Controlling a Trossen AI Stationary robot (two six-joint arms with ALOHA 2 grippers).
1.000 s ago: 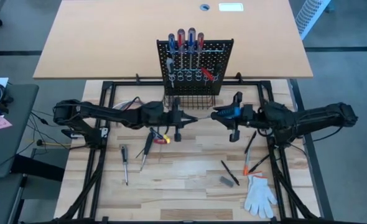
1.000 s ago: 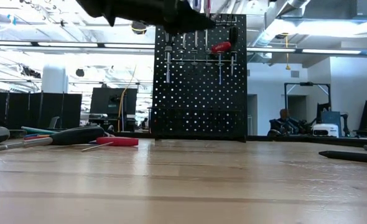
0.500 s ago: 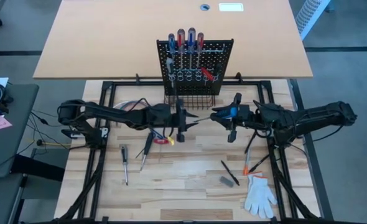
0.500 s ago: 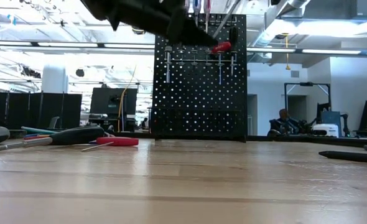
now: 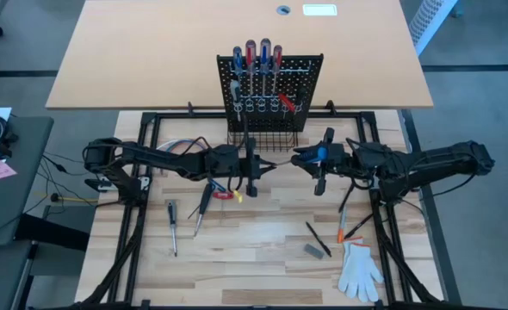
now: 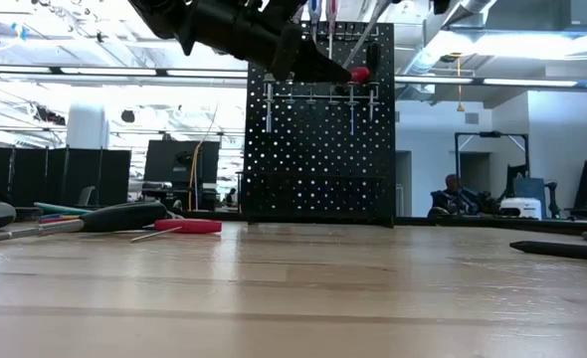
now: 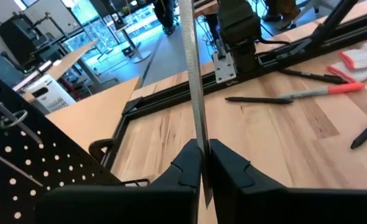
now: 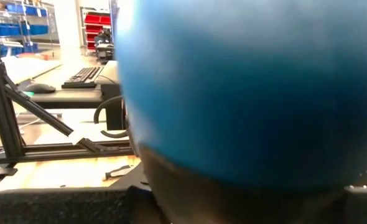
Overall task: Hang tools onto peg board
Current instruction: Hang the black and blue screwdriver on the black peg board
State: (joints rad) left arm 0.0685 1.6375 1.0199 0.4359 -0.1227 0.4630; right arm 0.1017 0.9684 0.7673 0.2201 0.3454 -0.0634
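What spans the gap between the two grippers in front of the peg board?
In the high view, a blue-handled screwdriver bridges it: the right gripper holds the blue handle, and the left gripper pinches the thin metal shaft, as the left wrist view confirms.

The high view looks straight down on the whole table (image 5: 237, 250). The low view sits at tabletop height, facing the peg board (image 6: 318, 119), which the high view shares. The left wrist view looks closely along a shaft (image 7: 195, 93); a blue handle (image 8: 246, 81) fills the right wrist view.
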